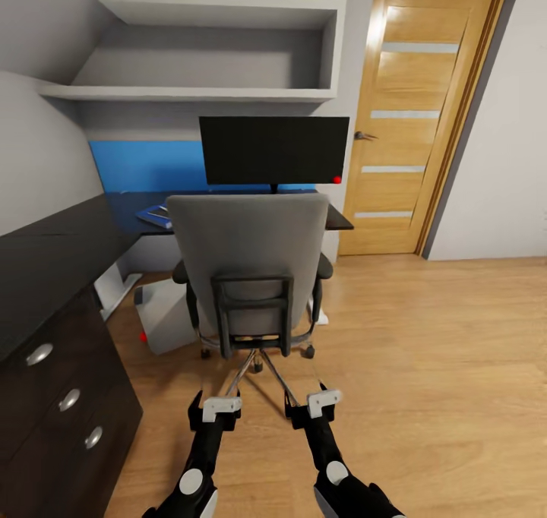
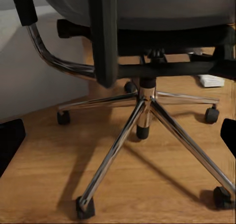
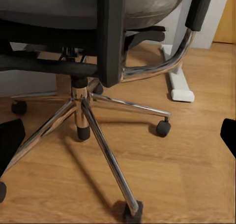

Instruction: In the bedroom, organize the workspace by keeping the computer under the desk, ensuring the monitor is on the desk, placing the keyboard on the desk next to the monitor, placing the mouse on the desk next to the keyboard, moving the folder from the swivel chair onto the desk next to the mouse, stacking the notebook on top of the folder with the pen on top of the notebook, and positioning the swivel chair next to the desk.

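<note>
Swivel chair (image 1: 247,263) blocking desk (image 1: 121,206), monitor (image 1: 273,150) behind, computer (image 1: 163,313) underneath

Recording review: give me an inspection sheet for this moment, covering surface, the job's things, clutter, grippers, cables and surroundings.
Surface: dark desk under wall shelves; part of its top is hidden behind the chair.
Job's things: monitor upright on the desk; grey swivel chair pulled up to the desk, its back toward the robot; computer on the floor under the desk; a blue flat item on the desk, kind unclear. Keyboard, mouse, notebook, pen: nothing seen.
Clutter: nothing seen.
Grippers: left gripper and right gripper low behind the chair base, both open, holding nothing.
Cables: nothing seen.
Surroundings: dark drawer unit at left, wooden door closed, wood floor.
</note>
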Robot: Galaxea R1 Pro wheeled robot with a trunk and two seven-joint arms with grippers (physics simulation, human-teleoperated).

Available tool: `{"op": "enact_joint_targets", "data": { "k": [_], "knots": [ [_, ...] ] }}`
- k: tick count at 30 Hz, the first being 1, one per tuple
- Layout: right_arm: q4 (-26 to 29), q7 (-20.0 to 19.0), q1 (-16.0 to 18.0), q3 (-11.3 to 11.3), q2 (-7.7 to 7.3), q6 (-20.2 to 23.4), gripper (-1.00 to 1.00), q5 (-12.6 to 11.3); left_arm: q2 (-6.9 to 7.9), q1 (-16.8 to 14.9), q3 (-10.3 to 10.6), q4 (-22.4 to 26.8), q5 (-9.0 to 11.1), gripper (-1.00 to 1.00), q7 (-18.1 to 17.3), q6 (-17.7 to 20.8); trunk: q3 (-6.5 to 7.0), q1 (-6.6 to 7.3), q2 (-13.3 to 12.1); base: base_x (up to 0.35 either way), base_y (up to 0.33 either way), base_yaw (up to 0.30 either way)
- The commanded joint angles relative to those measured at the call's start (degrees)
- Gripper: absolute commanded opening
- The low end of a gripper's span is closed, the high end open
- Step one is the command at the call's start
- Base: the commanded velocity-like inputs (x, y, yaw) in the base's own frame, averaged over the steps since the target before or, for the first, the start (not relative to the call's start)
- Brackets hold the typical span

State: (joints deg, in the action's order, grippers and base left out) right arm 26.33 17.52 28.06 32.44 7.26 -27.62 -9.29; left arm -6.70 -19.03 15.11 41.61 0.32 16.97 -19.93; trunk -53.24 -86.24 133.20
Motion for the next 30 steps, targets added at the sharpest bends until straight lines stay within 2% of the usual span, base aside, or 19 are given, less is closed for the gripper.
{"op": "enact_joint_targets", "data": {
  "k": [1, 7, 8, 11, 15, 19, 22, 25, 30],
  "knots": [
    [0.0, 0.3, 0.1, 0.5, -0.07, -0.2, 1.0, -0.6, 0.03, 0.0, 0.2, 0.0, 0.2, 1.0, 0.5, -0.1, 0.13, 0.27, -0.4, -0.336, -0.132, 0.0],
    [-1.9, 0.4, 0.1, 0.3, -0.26, -0.2, 1.0, -0.9, 0.31, 0.0, 0.2, -0.7, 2.2, 1.0, 0.7, -0.1, 1.21, 1.59, -2.8, -0.336, -0.109, 0.0],
    [-3.3, 0.4, 0.1, 0.3, -0.25, -0.3, 1.0, -1.0, 0.62, 0.0, 0.2, -2.0, 2.4, 1.0, 0.8, -0.1, 1.39, 1.81, -3.2, -0.336, -0.047, 0.0],
    [-10.9, 0.3, 0.1, 0.1, -0.25, -1.5, 1.0, -1.2, 1.19, 0.0, 0.2, -7.6, 4.8, 1.0, 0.9, -0.2, 1.93, 2.47, -4.4, -0.214, -0.017, 0.0],
    [-18.7, 0.4, 0.1, 0.1, -0.67, -7.0, 1.0, -1.3, 1.52, 0.0, 0.2, -15.3, 7.4, 1.0, 0.9, -0.2, 2.65, 3.35, -6.0, -0.052, -0.004, 0.0],
    [-23.6, 0.4, 0.1, 0.1, -0.85, -9.4, 1.0, -1.4, 1.57, 0.0, 0.3, -20.3, 7.9, 1.0, 0.9, -0.4, 3.37, 4.23, -7.6, -0.012, -0.001, 0.0],
    [-26.6, 0.4, -0.1, 0.1, -0.99, -10.3, 1.0, -1.4, 1.59, 0.0, 0.3, -27.5, 8.1, 1.0, 1.1, -0.6, 3.91, 4.88, -8.8, -0.003, 0.0, 0.0],
    [-27.4, 0.4, -2.0, 0.0, -1.09, -10.9, 1.0, -1.5, 1.86, 0.0, 0.3, -33.8, 8.2, 1.0, 1.1, -1.3, 4.44, 5.54, -10.0, 0.0, 0.0, 0.0],
    [-27.7, 0.4, -3.0, 0.1, -1.05, -11.6, 1.0, -1.5, 2.01, 0.0, 0.3, -36.6, 8.3, 1.0, 1.1, -3.2, 5.34, 6.64, -12.0, 0.0, 0.0, 0.0]
  ]
}}
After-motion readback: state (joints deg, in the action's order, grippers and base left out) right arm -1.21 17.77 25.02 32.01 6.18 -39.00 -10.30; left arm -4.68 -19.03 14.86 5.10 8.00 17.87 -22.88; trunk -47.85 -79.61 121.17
